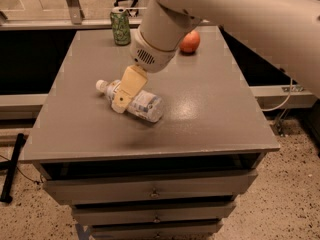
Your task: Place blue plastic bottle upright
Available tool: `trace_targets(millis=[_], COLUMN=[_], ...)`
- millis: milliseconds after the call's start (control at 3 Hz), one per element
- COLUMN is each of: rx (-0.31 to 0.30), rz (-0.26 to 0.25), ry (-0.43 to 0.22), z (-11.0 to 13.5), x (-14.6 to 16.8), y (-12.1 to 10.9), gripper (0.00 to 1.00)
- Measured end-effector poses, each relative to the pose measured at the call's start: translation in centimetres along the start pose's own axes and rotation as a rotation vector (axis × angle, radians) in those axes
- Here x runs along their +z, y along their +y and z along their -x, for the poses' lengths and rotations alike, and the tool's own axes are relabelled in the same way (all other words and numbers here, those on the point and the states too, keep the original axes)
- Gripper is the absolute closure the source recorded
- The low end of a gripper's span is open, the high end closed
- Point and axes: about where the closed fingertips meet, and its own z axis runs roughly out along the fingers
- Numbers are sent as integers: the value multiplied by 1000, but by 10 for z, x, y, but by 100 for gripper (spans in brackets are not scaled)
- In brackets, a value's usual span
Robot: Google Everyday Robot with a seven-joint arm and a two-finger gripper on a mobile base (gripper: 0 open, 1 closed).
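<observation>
The blue plastic bottle (142, 104) lies on its side near the middle of the grey table (210, 119). It is clear with a white label, and its white cap (101, 86) points to the left. My gripper (121, 103) hangs from the big white arm and sits right over the bottle's neck end, its tan finger (130, 86) in front of the bottle. I cannot see whether it touches the bottle.
A green drink can (120, 26) stands at the table's far edge on the left. An orange-red fruit (190, 41) lies at the far right, partly behind the arm. Drawers (150, 191) run below the table's front edge. The arm fills the upper right.
</observation>
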Motion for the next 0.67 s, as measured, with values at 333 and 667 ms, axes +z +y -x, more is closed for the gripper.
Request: trace_targets(millis=[333, 667], rx=[-4, -31], rz=[17, 15], ry=[2, 34], z=[23, 34], x=[28, 53], y=[12, 13], gripper=[0, 0])
